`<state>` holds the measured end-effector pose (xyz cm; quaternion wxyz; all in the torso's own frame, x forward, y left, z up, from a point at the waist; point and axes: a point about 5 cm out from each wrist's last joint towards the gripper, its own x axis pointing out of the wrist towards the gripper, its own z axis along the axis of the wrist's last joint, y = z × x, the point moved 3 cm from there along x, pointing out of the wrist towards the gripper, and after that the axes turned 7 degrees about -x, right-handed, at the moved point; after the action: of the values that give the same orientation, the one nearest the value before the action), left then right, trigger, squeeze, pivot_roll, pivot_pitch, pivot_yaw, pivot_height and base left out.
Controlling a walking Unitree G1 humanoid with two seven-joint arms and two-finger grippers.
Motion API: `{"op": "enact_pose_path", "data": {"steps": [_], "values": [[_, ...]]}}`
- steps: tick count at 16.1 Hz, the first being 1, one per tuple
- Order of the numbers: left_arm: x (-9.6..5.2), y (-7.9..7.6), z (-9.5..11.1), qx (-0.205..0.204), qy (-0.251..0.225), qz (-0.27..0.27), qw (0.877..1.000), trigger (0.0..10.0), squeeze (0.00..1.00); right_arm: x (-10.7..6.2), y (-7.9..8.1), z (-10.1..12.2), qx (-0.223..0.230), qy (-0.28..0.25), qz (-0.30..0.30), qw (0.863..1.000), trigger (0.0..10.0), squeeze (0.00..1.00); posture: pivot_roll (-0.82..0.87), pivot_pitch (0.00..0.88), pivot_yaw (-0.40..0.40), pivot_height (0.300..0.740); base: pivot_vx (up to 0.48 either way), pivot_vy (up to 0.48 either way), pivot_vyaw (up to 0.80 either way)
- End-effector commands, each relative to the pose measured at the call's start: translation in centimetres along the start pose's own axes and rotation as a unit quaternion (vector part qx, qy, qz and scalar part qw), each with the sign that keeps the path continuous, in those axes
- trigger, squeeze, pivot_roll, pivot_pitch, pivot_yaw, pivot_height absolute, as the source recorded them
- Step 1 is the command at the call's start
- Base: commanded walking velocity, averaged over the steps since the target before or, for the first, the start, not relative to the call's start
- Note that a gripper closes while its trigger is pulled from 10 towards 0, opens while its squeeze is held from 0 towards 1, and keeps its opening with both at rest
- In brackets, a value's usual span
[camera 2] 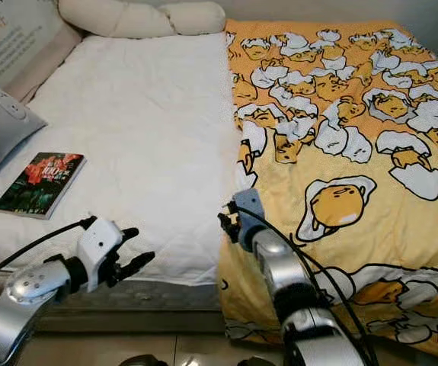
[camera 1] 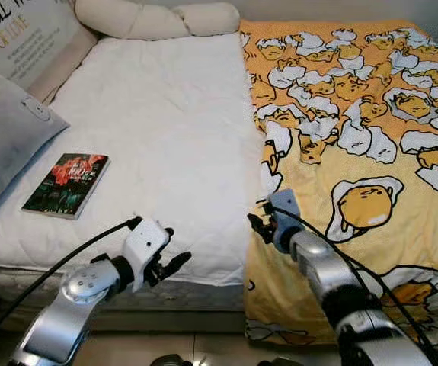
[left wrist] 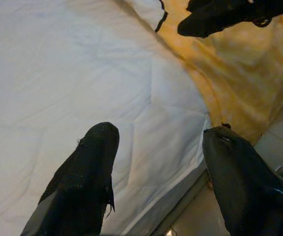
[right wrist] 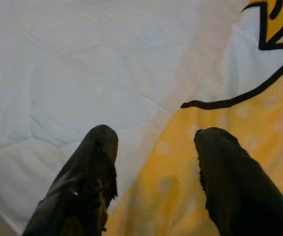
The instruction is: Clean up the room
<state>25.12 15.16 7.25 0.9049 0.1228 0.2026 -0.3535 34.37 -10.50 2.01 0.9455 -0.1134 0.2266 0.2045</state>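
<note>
A yellow blanket [camera 1: 371, 152] printed with egg cartoons covers the right half of the bed. The left half is bare white sheet [camera 1: 165, 130]. My right gripper [camera 1: 255, 226] is open at the blanket's left edge near the foot of the bed; the right wrist view has its fingers [right wrist: 94, 162] straddling that edge, one over sheet, one over blanket [right wrist: 239, 147]. My left gripper [camera 1: 171, 248] hangs open just off the bed's front edge, empty, with sheet [left wrist: 82, 73] and the blanket corner [left wrist: 239, 69] ahead of it. A dark book [camera 1: 66, 183] lies on the sheet at the left.
A grey pillow [camera 1: 5, 137] lies at the left edge of the bed, beside a printed cushion [camera 1: 20, 34]. A long cream bolster [camera 1: 158, 19] runs along the head. Tiled floor [camera 1: 203, 347] shows below the bed's front edge.
</note>
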Motion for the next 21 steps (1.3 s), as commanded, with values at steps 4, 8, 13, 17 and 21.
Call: {"op": "enact_pose_path", "data": {"steps": [4,8,13,17,21], "values": [[-1.0,0.3,0.7,0.021,0.004,-0.007,1.0,10.0,0.0,0.9,0.0,0.3,-0.028,0.035,-0.003,0.999,10.0,1.0,0.11,0.0,0.03,0.74,0.0,0.0,0.0],[-1.9,-0.2,1.3,0.032,0.012,-0.027,0.999,10.0,0.0,1.3,-0.2,0.0,-0.044,0.071,-0.018,0.996,10.0,0.0,0.15,0.048,0.019,0.74,0.0,0.0,0.0],[-4.2,-1.0,2.4,0.043,0.019,-0.04,0.998,10.0,0.0,1.6,0.9,0.0,-0.05,0.081,-0.007,0.995,10.0,0.0,0.18,0.167,-0.002,0.74,0.0,0.0,0.0],[-5.3,-2.3,2.1,0.046,0.039,-0.054,0.997,10.0,0.0,1.3,1.4,-2.0,-0.074,0.114,-0.006,0.991,10.0,0.0,0.21,0.217,-0.006,0.74,0.0,0.0,0.0],[-5.6,-2.8,2.2,0.042,0.044,-0.056,0.997,10.0,0.0,1.1,1.1,-2.6,-0.087,0.127,-0.029,0.988,0.0,0.0,0.21,0.207,-0.009,0.74,0.0,0.0,0.0]]}}
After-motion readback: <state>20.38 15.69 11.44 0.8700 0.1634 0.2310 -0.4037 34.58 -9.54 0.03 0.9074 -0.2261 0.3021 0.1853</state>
